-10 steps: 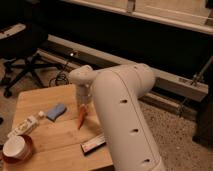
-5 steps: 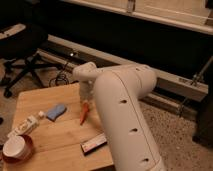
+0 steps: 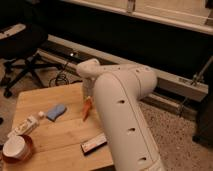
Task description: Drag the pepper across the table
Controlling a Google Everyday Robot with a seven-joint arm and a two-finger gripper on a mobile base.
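The pepper (image 3: 87, 109) is lying on the table (image 3: 55, 137) directly beneath the gripper (image 3: 88, 98), whose grip I cannot tell, the arm hiding it.

Pale wooden counter (image 3: 55, 142), orange pepper (image 3: 87, 109) lying near its right edge under the claw (image 3: 88, 96), blue sponge block (image 3: 56, 112) left of it, dark bar (image 3: 94, 144) near the front edge, white packet (image 3: 25, 126) and round red-rimmed container (image 3: 16, 149) at the left.
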